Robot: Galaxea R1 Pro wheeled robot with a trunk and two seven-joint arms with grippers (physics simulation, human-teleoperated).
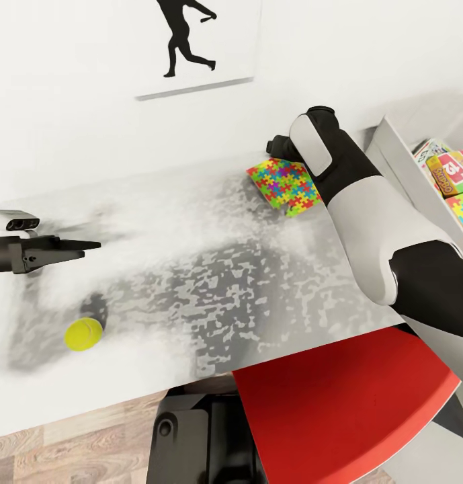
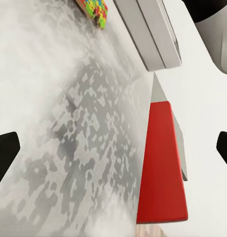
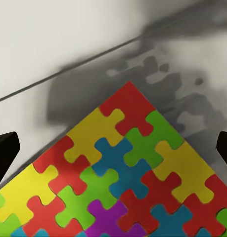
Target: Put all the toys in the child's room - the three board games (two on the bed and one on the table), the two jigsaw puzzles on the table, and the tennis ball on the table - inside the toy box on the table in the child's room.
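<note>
Right gripper (image 3: 113, 148) over the jigsaw puzzle (image 1: 285, 186) at the far side of the desk (image 1: 211, 282), fingers spread wide, sheet flat below and ahead of the tips with one corner pointing away from them. Left gripper (image 1: 90, 245) well apart from it, nearer the tennis ball (image 1: 83, 333) lying below and short of its tips; spread, judging by the left wrist view. Toy box (image 1: 399, 168) just beyond the puzzle on the right arm's side, so right arm the likely one for this pick.

My left hand (image 1: 90, 245) points toward 3 o'clock, fingers spread in the left wrist view. My right arm reaches toward 11 o'clock, its hand (image 3: 113, 148) spread wide.
</note>
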